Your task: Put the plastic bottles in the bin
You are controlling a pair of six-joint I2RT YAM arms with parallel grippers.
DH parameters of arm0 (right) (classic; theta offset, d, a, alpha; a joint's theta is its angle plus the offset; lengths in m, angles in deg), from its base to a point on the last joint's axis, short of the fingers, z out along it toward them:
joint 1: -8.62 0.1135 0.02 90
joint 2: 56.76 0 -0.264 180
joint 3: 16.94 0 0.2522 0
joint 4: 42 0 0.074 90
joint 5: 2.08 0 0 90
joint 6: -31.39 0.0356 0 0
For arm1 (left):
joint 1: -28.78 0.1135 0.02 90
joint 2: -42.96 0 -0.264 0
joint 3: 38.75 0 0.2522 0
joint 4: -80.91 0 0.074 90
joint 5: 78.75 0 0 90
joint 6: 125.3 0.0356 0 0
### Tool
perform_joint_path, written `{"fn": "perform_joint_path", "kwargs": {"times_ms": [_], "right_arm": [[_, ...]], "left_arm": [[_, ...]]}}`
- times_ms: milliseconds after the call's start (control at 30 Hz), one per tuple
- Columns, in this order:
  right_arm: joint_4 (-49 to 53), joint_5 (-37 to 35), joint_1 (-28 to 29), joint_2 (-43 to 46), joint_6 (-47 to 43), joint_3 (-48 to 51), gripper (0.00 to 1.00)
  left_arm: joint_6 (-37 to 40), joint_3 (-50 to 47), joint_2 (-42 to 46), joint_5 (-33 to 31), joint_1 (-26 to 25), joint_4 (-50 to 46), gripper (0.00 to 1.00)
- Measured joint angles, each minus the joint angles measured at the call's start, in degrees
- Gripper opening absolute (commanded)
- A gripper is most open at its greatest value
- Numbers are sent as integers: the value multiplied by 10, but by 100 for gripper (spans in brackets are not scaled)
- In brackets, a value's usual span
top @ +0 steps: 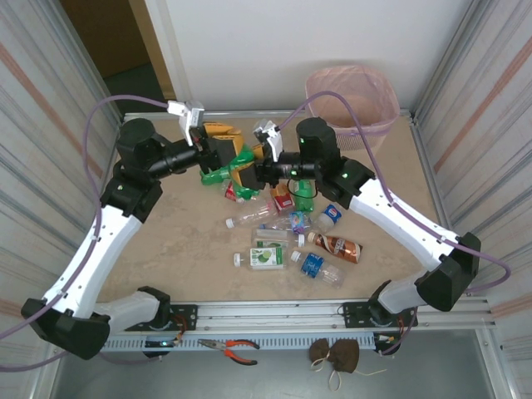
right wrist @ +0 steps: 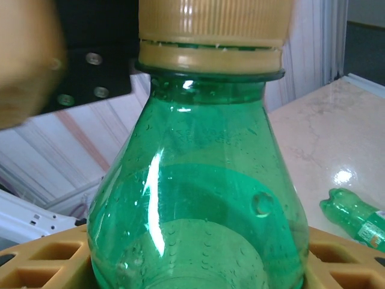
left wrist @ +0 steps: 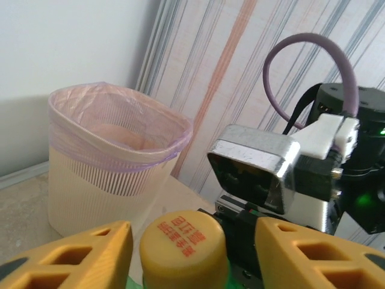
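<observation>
Green bottle (right wrist: 198, 198) in right claw (right wrist: 198, 262); pink bag (left wrist: 120, 129) lines bin (left wrist: 90, 195).

The yellow cap (left wrist: 183, 250) of the green bottle (right wrist: 192, 198) bears red Chinese characters, illegible.

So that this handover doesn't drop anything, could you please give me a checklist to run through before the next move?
1. Right hand closed on green bottle: ok, the body sits snug in its grip.
2. Left hand clear of yellow cap: ok, gaps show on either side.
3. Bin upright, mouth open: ok.
4. Room inside bin: cannot tell, its bottom is hidden.
5. Grip firm enough to carry: cannot tell.
</observation>
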Motion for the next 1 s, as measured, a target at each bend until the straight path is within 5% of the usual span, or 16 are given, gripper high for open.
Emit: {"fn": "perform_joint_path", "kwargs": {"times_ms": [300,567,1000], "right_arm": [[59,-23,-108,9,-20,-48,58],[123,-58,-278,-3,-58,-157,58],[234,-164,-394,-211,-158,-355,57]], "left_arm": [[10,-2,57,-31,0,-3,66],[16,-21,67,-45,0,-20,66],[16,-41,72,-51,0,-33,66]]}}
